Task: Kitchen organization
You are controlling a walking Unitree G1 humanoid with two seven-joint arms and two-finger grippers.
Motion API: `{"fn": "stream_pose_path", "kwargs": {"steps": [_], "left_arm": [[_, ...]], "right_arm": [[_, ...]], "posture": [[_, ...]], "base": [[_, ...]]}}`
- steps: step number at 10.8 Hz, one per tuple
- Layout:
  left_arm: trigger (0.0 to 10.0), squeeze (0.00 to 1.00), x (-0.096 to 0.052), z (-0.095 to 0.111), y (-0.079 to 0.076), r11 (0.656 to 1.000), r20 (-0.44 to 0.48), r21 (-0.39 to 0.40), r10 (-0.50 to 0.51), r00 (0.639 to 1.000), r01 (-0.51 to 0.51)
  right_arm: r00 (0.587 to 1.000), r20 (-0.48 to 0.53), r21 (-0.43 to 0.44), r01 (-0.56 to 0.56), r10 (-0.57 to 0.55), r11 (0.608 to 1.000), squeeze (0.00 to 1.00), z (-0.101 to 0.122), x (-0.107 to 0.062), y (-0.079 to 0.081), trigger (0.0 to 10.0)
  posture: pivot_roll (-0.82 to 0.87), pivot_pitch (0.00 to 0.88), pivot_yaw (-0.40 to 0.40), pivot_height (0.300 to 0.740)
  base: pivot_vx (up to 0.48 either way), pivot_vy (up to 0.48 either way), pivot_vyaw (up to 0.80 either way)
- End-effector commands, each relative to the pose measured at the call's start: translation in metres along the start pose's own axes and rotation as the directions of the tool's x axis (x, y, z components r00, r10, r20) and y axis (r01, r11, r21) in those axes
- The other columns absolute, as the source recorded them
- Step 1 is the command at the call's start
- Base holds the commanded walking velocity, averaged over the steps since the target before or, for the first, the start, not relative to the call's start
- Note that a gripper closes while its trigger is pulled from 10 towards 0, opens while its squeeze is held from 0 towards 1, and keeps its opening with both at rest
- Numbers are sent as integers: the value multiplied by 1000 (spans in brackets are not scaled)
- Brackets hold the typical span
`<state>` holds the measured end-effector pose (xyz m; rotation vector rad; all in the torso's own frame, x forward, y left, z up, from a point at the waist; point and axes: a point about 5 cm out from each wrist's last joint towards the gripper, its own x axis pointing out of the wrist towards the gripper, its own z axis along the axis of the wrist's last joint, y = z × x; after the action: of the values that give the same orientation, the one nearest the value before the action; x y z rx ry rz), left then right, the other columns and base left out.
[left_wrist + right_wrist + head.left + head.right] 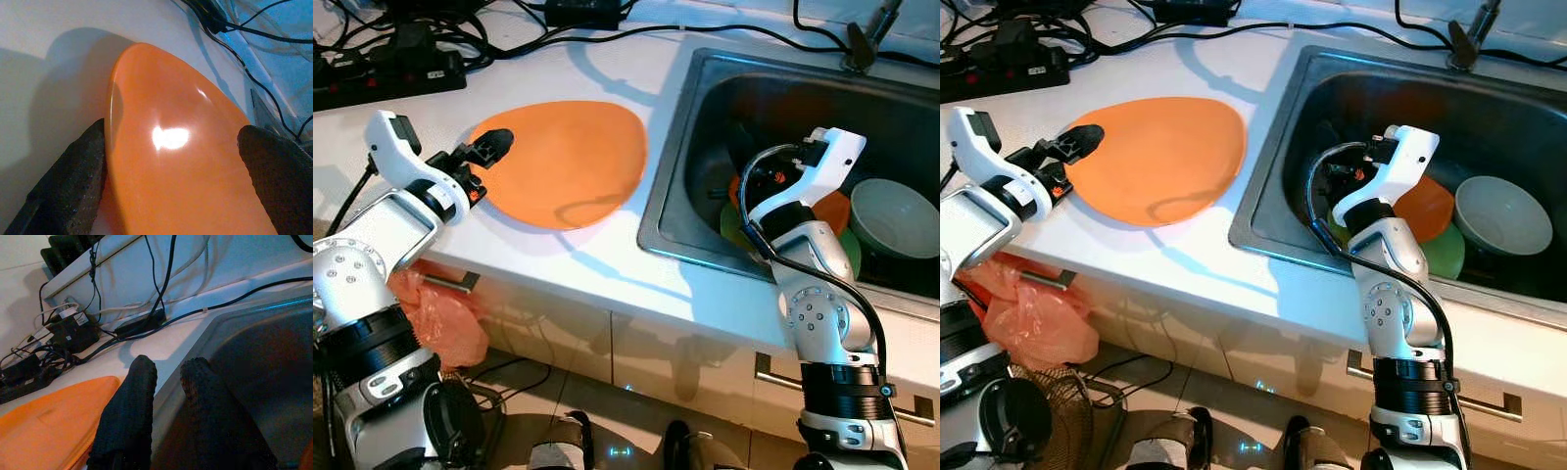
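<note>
A large orange plate (pixel 568 162) lies flat on the white counter (pixel 558 250), left of the steel sink (pixel 666 211). My left gripper (pixel 481 164) is at the plate's left edge, open. The left wrist view has the plate (pixel 186 161) lying between the two spread fingers (pixel 73 176), and one of them touches the rim. My right gripper (pixel 754 181) is held above the sink's left part, its fingers (pixel 127 401) close together with nothing between them. The sink holds a pale bowl (pixel 896 215), a smaller orange plate (pixel 832 211) and a green plate (pixel 1445 250).
A black power strip (pixel 386 78) and several cables lie along the back of the counter. The faucet base (pixel 867 39) stands behind the sink. An orange plastic bag (pixel 440 313) hangs below the counter edge on the left, in front of the cabinet fronts.
</note>
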<state>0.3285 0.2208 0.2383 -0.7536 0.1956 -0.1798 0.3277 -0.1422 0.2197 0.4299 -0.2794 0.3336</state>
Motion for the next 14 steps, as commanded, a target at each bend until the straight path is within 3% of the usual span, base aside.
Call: {"fn": "stream_pose_path", "kwargs": {"steps": [1, 2, 3, 4, 6, 14], "left_arm": [[10000, 0, 9, -34, 16, 997, -160, -47, 56, 985, -64], [7961, 0, 14, -43, 11, 995, -175, -91, 16, 984, -32], [2078, 0, 17, -52, 7, 993, -187, -118, -9, 982, -13], [314, 0, 18, -58, 6, 991, -200, -135, -22, 980, -5], [0, 0, 20, -68, 3, 989, -225, -149, -38, 974, 4], [0, 0, 18, -73, -4, 990, -230, -135, -61, 971, 30]], "right_arm": [[1000, 16, -10, -7, 7, 1000, 0, 6, -1, 1, 10000], [1000, 16, -11, -7, 7, 1000, 0, 6, -1, 1, 10000], [1000, 16, -13, -6, 6, 1000, 0, 6, -2, 1, 10000], [1000, 18, -15, -4, 5, 1000, 0, 7, -2, 1, 10000], [1000, 15, -18, -1, 1, 1000, 0, 8, -3, 0, 10000], [1000, 5, -16, -4, 4, 1000, 0, 6, -3, 2, 10000]], "posture": [[170, 223, 11, 740], [166, 224, 11, 740], [155, 224, 11, 740], [154, 225, 10, 740], [150, 224, 8, 740], [152, 216, 12, 740]], "base": [[0, 0, 0], [0, 0, 0], [0, 0, 0], [0, 0, 0], [0, 0, 0], [0, 0, 0]]}}
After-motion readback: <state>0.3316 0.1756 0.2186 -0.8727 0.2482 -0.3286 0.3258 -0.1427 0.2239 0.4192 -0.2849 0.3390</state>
